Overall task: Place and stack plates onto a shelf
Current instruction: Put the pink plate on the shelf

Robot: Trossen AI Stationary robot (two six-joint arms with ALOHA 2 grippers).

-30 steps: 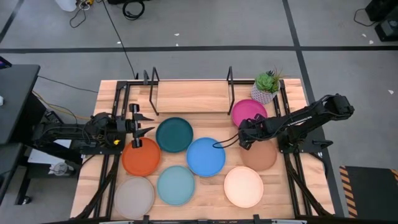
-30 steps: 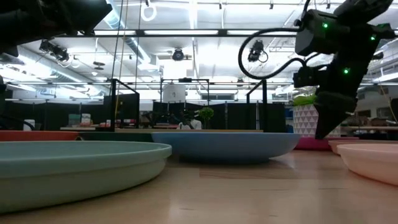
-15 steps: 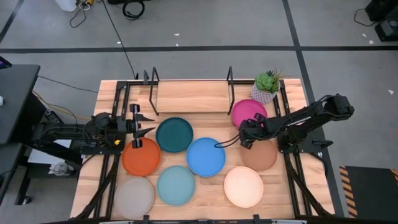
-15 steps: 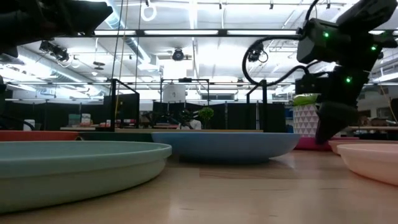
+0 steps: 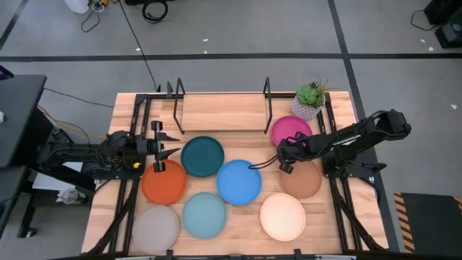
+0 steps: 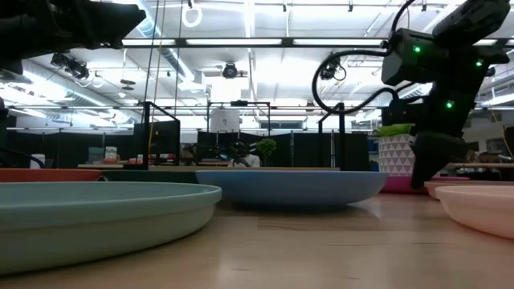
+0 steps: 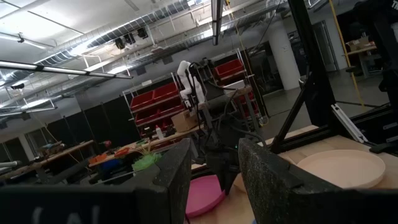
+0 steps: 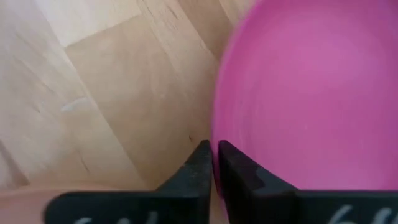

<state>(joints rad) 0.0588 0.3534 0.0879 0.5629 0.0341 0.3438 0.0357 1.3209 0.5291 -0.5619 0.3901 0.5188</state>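
Several round plates lie flat on the wooden table: dark teal [image 5: 202, 155], orange [image 5: 164, 182], blue [image 5: 239, 181], light teal [image 5: 204, 214], grey [image 5: 156, 227], cream [image 5: 283, 217], brown [image 5: 304, 180] and magenta [image 5: 292, 131]. The shelf [image 5: 220, 112] stands at the far edge with nothing on its board. My right gripper [image 5: 283, 155] [image 8: 214, 163] is shut on the magenta plate [image 8: 298, 93]. My left gripper [image 5: 173, 144] [image 7: 214, 180] hangs open above the orange plate's far edge, touching nothing. My right gripper pinches the magenta plate's rim [image 8: 216, 144] on its near-left side. One finger [image 8: 239, 171] is inside the plate and the other [image 8: 194, 168] outside. The fingers come from above, pointing down. The plate [image 6: 397, 185] lies flat on the table.
A small potted plant [image 5: 310, 101] stands at the far right, just beyond the magenta plate. The shelf's black wire uprights [image 5: 267, 92] rise at both ends. The brown plate lies right below my right gripper, and the blue plate is close on its left.
My right gripper has sunk a little toward the magenta plate's rim, come more upright and shut on it. The plate stays on the table.
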